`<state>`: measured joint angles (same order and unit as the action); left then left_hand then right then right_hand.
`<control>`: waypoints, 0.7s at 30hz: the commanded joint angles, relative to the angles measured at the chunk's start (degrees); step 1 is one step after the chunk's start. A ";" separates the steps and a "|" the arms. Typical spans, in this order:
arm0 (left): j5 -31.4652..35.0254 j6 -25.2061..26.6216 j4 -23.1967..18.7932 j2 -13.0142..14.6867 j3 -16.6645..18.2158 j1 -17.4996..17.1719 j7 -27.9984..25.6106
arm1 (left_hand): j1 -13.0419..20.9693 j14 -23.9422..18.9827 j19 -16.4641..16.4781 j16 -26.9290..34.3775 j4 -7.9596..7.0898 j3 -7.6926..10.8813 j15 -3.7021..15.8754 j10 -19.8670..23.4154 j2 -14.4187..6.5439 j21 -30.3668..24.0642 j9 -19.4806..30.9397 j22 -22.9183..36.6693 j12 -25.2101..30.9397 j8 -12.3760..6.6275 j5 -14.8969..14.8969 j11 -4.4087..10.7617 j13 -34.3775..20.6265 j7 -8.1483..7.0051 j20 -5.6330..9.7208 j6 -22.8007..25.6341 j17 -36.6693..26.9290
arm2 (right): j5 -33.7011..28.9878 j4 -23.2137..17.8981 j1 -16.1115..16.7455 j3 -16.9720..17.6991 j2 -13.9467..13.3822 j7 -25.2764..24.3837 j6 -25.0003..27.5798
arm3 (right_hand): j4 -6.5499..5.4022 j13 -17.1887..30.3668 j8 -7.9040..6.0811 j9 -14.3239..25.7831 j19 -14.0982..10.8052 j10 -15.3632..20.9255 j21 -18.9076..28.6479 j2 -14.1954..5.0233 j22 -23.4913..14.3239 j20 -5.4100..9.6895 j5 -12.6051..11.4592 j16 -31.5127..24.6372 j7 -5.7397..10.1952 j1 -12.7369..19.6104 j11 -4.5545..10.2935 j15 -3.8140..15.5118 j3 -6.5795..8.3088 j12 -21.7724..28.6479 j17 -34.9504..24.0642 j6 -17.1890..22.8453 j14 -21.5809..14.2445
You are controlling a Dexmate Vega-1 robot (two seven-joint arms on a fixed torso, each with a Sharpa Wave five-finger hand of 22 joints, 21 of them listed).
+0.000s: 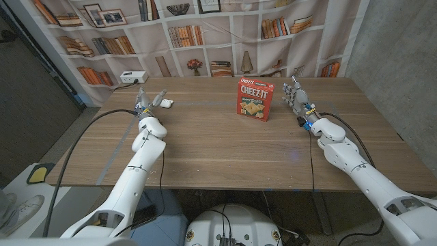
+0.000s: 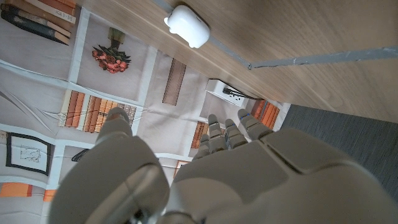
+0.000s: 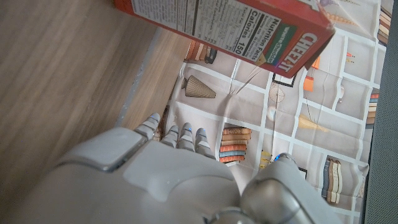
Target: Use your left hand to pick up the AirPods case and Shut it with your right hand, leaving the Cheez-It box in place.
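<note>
- The case (image 1: 166, 103) lies on the counter (image 1: 205, 147) near the far edge on the left side, just right of the left hand (image 1: 145, 102); it sits on the wood and no fingers touch it.
- In the left wrist view the case (image 2: 186, 25) is a white rounded shape on the wood, beside a grey strip of tape (image 2: 323, 59); I cannot tell from that view whether its lid is open or closed.
- The left hand is raised with fingers (image 1: 158, 96) spread and pointing toward the far edge, holding nothing.
- The left wrist view shows the palm side of that hand (image 2: 249, 180), its fingers (image 2: 225, 132) reaching out, apart from the case.
- The Cheez-It box (image 1: 255, 98) stands upright near the middle of the counter, toward the far edge, its red front facing the robot.
- The right hand (image 1: 298, 98) stands just beside the box on its right, not touching it, fingers up and apart, holding nothing.
- The right wrist view shows the box's (image 3: 236, 25) nutrition panel past the right hand (image 3: 155, 180).
- A white power strip (image 1: 131, 77) sits beyond the counter's far left corner, before the bookshelf backdrop (image 1: 205, 34).
</note>
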<state>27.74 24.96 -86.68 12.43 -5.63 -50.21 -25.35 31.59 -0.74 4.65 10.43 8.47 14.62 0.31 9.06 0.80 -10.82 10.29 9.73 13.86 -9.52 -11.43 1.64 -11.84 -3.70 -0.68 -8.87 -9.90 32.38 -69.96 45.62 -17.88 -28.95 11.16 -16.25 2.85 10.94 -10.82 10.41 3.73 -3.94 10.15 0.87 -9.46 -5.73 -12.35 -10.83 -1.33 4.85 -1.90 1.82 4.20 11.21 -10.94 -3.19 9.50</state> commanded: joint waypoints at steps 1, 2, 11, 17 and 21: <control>0.17 -2.89 3.74 0.77 -1.21 1.61 -3.54 | 1.55 -0.84 1.11 0.30 0.46 0.09 0.51 1.40 0.11 -0.33 0.18 0.12 0.52 0.34 0.09 0.46 -0.26 -0.86 0.28 -7.32 -0.11 | 0.38 -1.30 0.91 0.21 -0.19 -0.63 0.63 | 0.09 0.05 -0.30 0.15 0.35 0.14 0.46 -0.49 -0.29 -0.13 -0.33 -0.27 0.39 0.35 0.44 0.49 0.32 0.32 -0.09 0.08 5.08; 0.64 -2.15 3.55 1.10 -1.57 1.59 -3.30 | 1.78 -1.09 1.05 0.37 0.51 0.07 0.64 1.55 0.22 -0.27 0.18 0.12 0.55 0.31 0.08 0.63 -0.28 -0.81 0.26 -8.26 -0.11 | 0.50 -1.25 0.91 0.25 -0.23 -0.33 0.52 | 0.10 0.05 -0.30 0.15 0.38 0.16 0.45 -0.51 -0.29 -0.17 -0.33 -0.28 0.38 0.36 0.35 0.50 0.32 0.33 -0.09 0.09 5.06; 0.93 -0.86 3.98 1.70 -2.29 1.95 -3.25 | 4.40 -1.47 1.43 0.33 1.09 0.32 0.87 3.29 0.89 -0.22 0.16 0.08 0.97 -0.58 -0.08 1.52 -0.40 0.31 0.42 -11.19 -0.12 | 0.31 -2.11 1.08 0.34 -0.62 -0.61 0.79 | 0.16 0.05 -0.30 0.15 0.49 0.16 0.44 -0.67 -0.29 -0.43 -0.29 -0.31 0.43 0.48 0.56 0.53 0.37 0.32 -0.08 0.12 5.08; 1.70 -0.66 5.27 1.20 -2.72 2.29 -6.12 | 10.07 -3.50 3.61 0.61 1.54 1.54 2.14 6.23 0.58 -0.48 0.18 -0.02 1.86 -1.83 -0.88 1.77 -0.83 4.05 1.63 -10.07 -0.06 | 0.10 -2.32 0.82 0.05 -0.88 -0.27 1.31 | 0.23 0.05 -0.27 0.15 0.60 0.09 0.43 -0.93 -0.29 -0.59 -0.28 -0.27 0.46 0.66 0.56 0.53 0.51 0.28 -0.07 0.06 5.21; 2.57 -2.77 7.32 1.39 -3.54 2.57 -9.28 | 12.89 -5.37 4.74 0.90 1.50 1.52 2.65 7.70 1.41 -0.51 0.19 -0.05 2.29 -2.44 -1.66 2.04 -1.06 5.25 1.51 -8.28 -0.03 | 0.09 -2.81 1.18 0.20 -0.90 -0.94 1.55 | 0.31 0.05 -0.24 0.15 0.66 0.01 0.42 -1.14 -0.29 -0.62 -0.26 -0.28 0.49 0.86 0.62 0.57 0.64 0.25 -0.06 -0.05 5.25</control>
<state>29.04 23.68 -82.40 13.74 -7.86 -48.36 -29.90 42.98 -4.65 8.44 10.87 9.97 15.65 2.58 15.72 1.83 -11.05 10.28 9.59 15.69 -11.44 -12.45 3.53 -12.67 0.90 0.81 -9.79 -9.90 32.47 -72.05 46.57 -17.69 -29.58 10.46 -15.43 3.08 10.94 -10.82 10.41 4.05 -3.62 10.38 0.33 -9.46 -6.05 -12.35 -10.83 -1.12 5.39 -1.59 1.82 4.44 11.21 -10.95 -2.98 9.50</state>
